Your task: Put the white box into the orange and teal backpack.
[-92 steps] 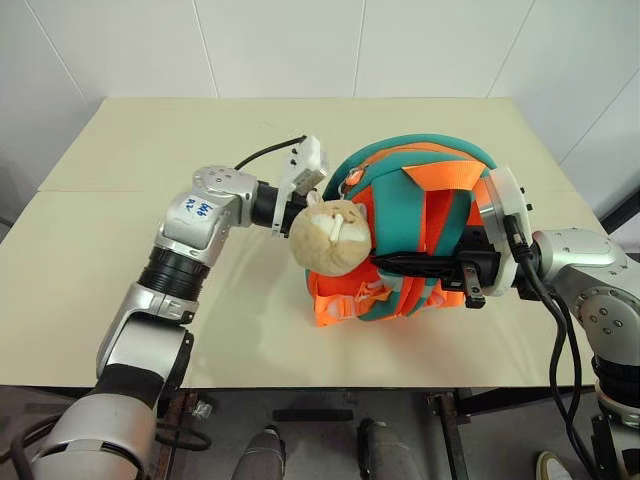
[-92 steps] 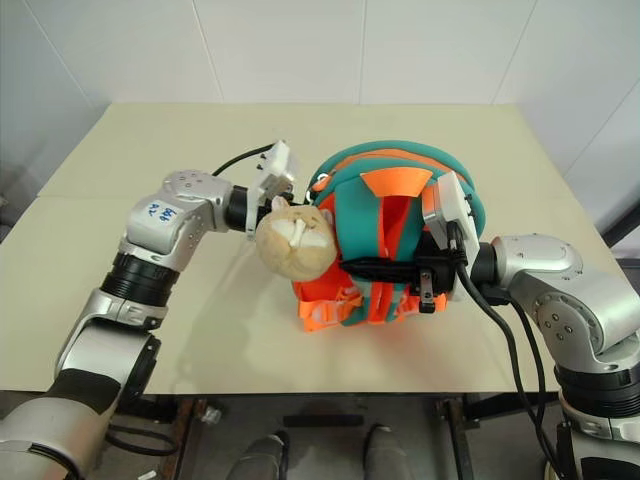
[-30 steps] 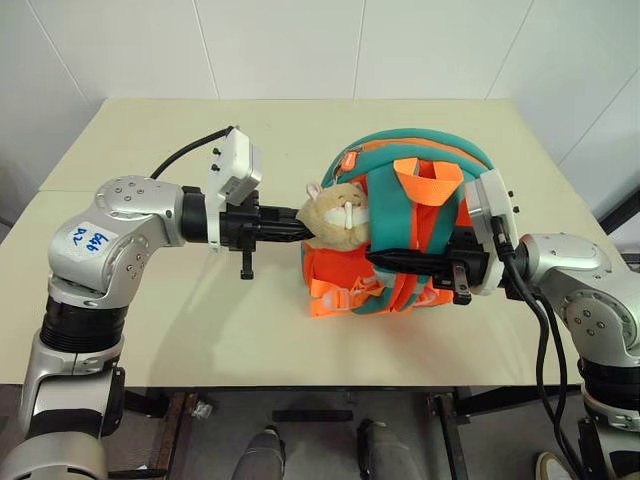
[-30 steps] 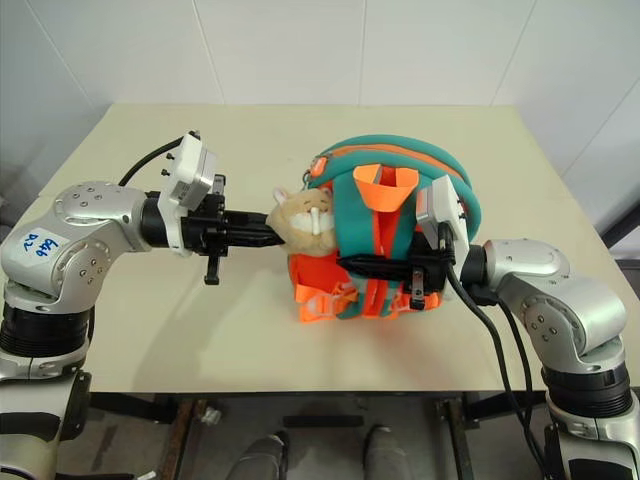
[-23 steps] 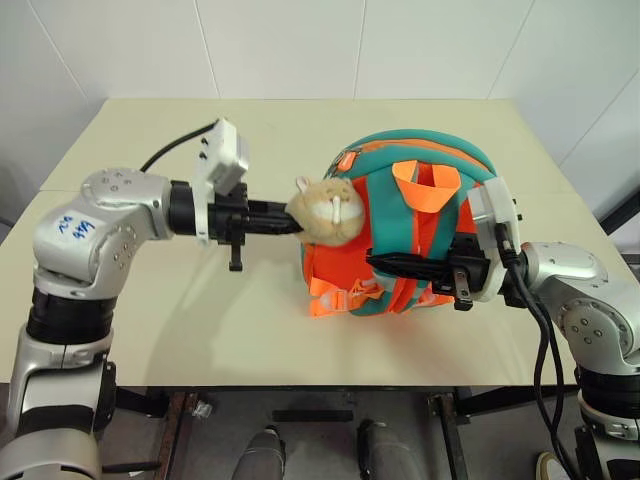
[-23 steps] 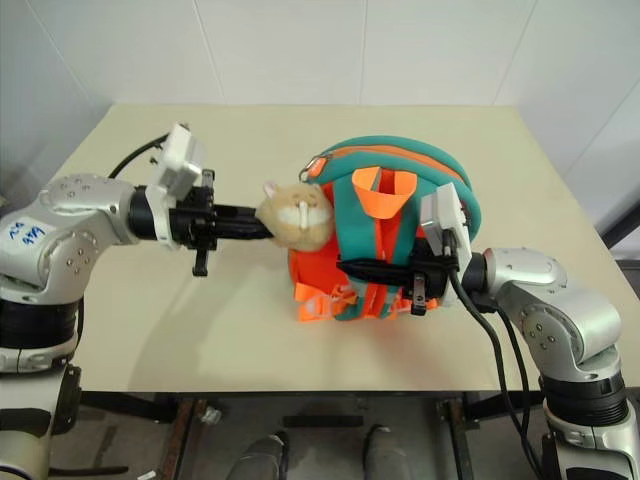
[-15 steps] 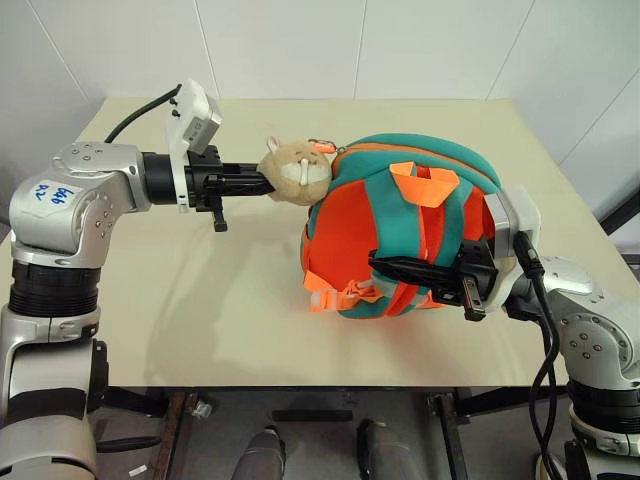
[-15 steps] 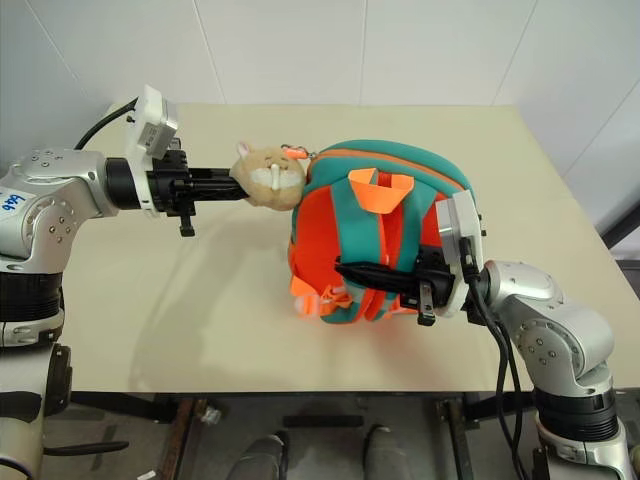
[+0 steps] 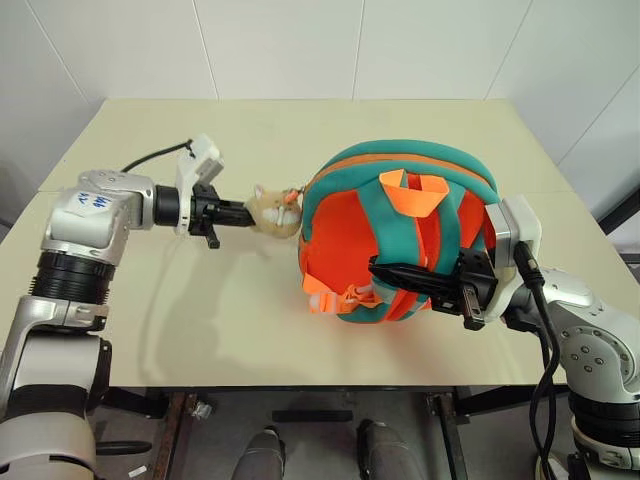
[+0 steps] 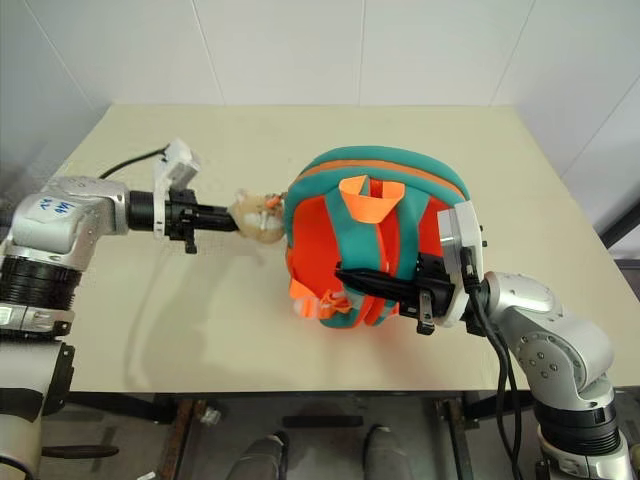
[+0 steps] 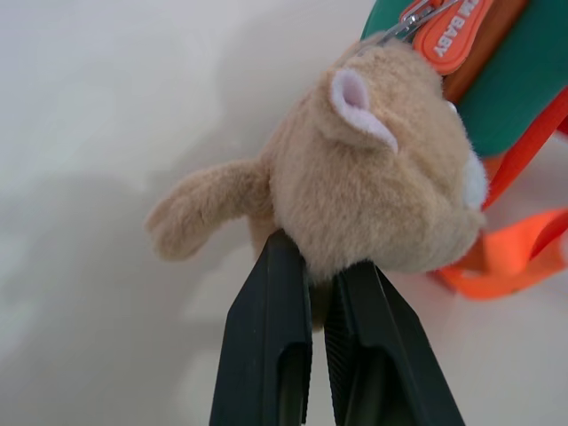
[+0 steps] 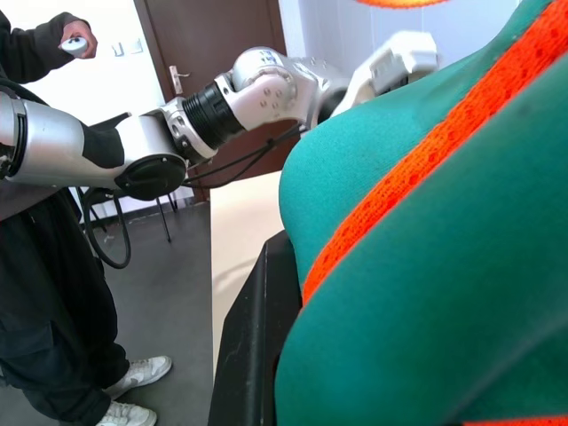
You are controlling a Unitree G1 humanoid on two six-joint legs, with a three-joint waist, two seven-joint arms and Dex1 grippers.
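A beige table [image 9: 200, 330] stands against a white tiled wall [image 9: 300, 45]; beyond the table, the right wrist view shows a person in dark clothes and white sneakers [image 12: 53, 293] before a brown door [image 12: 213, 44], one raised hand holding something small, perhaps a controller.

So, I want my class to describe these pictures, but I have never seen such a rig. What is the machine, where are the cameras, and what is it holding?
It is a two-armed humanoid robot at a beige table. Two pictures come from cameras on its head, looking down over its arms; the other two come from cameras on each wrist. On the table stands an orange and teal backpack. The left hand is shut on the tan plush animal charm clipped to the backpack's zip. The right hand is shut on a teal strap. A person in dark clothes stands beyond the table.
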